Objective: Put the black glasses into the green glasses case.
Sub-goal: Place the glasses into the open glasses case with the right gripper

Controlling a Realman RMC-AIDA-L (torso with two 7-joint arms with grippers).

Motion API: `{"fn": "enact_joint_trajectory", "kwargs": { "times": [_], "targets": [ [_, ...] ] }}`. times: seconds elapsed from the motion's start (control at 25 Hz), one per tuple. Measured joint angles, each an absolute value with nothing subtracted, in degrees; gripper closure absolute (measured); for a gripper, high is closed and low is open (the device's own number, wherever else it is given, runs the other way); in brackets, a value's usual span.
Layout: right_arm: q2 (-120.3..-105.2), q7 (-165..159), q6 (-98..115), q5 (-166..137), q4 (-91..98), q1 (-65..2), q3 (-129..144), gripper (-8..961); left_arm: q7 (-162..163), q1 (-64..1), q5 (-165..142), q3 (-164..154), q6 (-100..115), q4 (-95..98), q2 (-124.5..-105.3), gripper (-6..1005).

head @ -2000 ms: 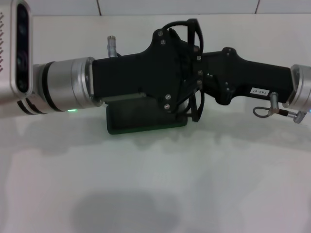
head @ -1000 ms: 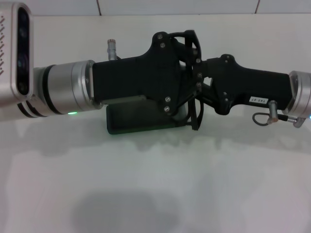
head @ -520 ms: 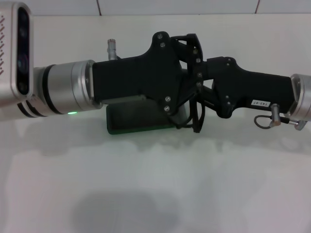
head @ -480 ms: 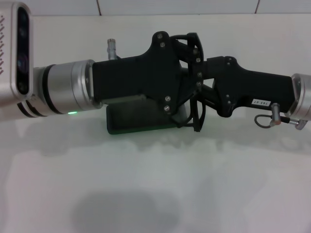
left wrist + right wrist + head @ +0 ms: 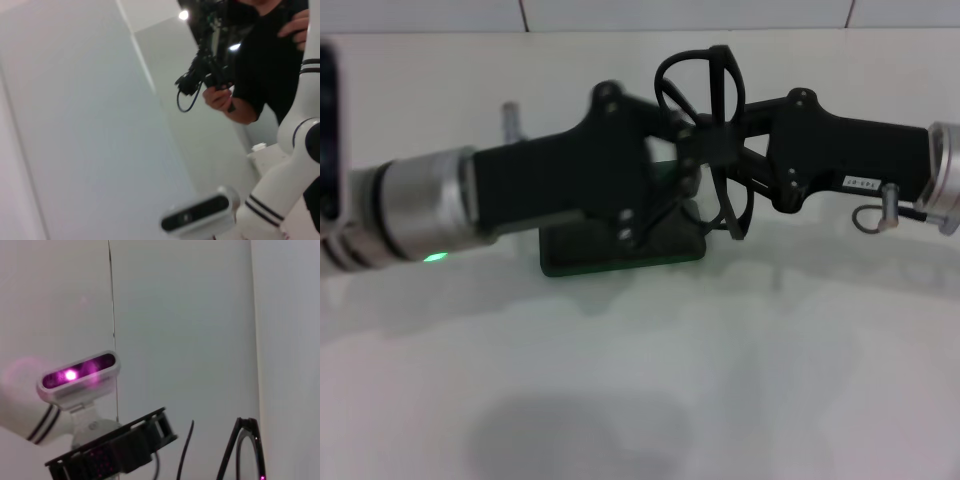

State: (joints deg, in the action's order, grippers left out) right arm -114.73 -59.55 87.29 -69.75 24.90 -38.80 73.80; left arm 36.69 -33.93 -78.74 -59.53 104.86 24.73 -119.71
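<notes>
Both arms extend horizontally across the head view, meeting near its centre, raised above the table. The left gripper [image 5: 670, 165] enters from the left behind a silver wrist cuff (green indicator lit on its underside); its black body tapers toward the centre, and the finger state cannot be determined. The right gripper [image 5: 720, 140] enters from the right, silver wrist joint at the frame edge, and is closed on the black glasses [image 5: 705, 110], which stand upright between the two grippers.
</notes>
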Motion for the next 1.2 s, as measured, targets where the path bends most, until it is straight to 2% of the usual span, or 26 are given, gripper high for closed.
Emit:
{"fn": "enact_joint_trajectory", "kwargs": {
  "times": [0.16,0.32,0.4,0.56,0.88,1.2],
  "targets": [
    [-113.56,-62.6,85.0,-73.7,29.6,-39.4,73.8,843,37.5,-29.6,-79.0,-59.5,104.9,25.0,-118.57,999],
    [-113.11,-68.3,82.1,-79.9,37.4,-39.4,73.8,843,39.2,-25.3,-81.6,-59.5,104.8,25.0,-116.63,999],
    [-113.03,-72.0,80.7,-84.3,42.1,-39.5,73.8,843,40.6,-23.0,-84.3,-59.5,104.6,25.0,-115.13,999],
    [-113.60,-80.0,78.1,-96.6,50.3,-42.3,73.7,842,42.8,-19.8,-88.9,-59.4,102.1,25.0,-113.71,999],
    [-116.02,-87.9,74.9,-112.5,51.3,-52.4,78.6,842,44.1,-15.2,-92.2,-59.4,98.6,25.0,-113.36,999],
    [-116.14,-90.3,63.6,-113.2,53.1,-53.0,96.5,842,44.1,-13.6,-92.3,-59.4,98.6,25.0,-113.45,1000]
  ]
}}
